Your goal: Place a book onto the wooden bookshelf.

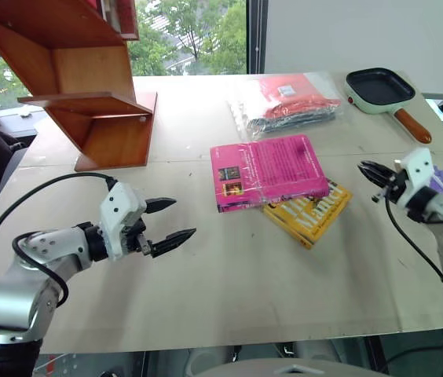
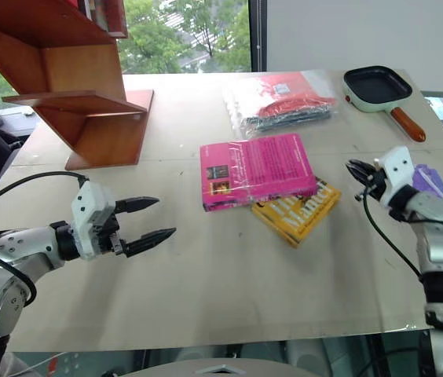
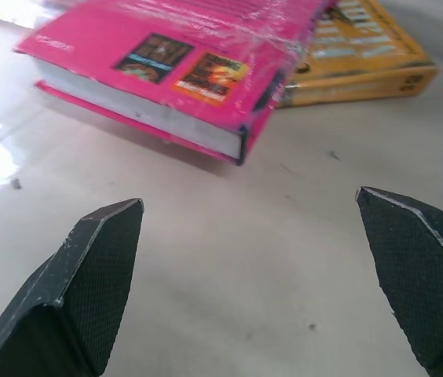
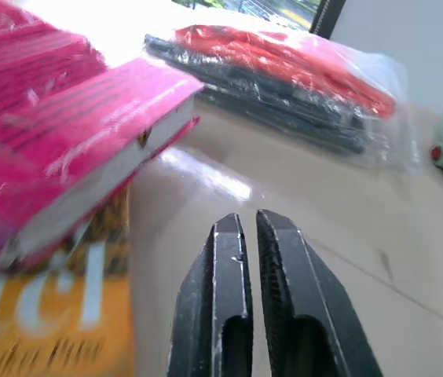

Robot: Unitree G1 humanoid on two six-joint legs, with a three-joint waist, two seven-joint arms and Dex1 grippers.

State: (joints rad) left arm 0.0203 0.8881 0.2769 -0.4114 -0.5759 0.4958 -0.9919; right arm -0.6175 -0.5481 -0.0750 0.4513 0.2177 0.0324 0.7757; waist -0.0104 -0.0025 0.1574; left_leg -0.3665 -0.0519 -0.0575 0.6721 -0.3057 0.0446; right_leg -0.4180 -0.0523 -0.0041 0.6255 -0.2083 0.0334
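The book (image 1: pixel 272 170), a thick magenta paperback in a glossy film wrap, lies flat near the middle of the table (image 1: pixel 206 290), its near-right corner resting on a yellow paperback (image 1: pixel 309 209) that pokes out from under it. You should expect it to be fairly heavy for its size, stiff across the block of pages but with floppy covers, and slick where the wrap catches the light. Your best hold looks like the white page edges and spine, pinched across the full thickness; the corner nearest your left gripper (image 1: pixel 170 219) sits raised off the table, so a finger could slip under there.

Your left gripper has its fingers spread wide with nothing between them, aimed at that near corner with bare table between. Your right gripper (image 1: pixel 370 173) has its fingers pressed together on nothing, near the book's right edge but apart from it.

The wooden bookshelf (image 1: pixel 88 78) stands at the far-left corner of the table, well apart from the book, with flat boards and slanted ones; the low flat shelf facing you looks the easiest target. The table between book and shelf is bare, so you have a free path on the left. Behind the book sits a clear bag of red and dark items (image 1: pixel 288 106), and further right a black frying pan (image 1: pixel 382 90); keep your lift away from both.
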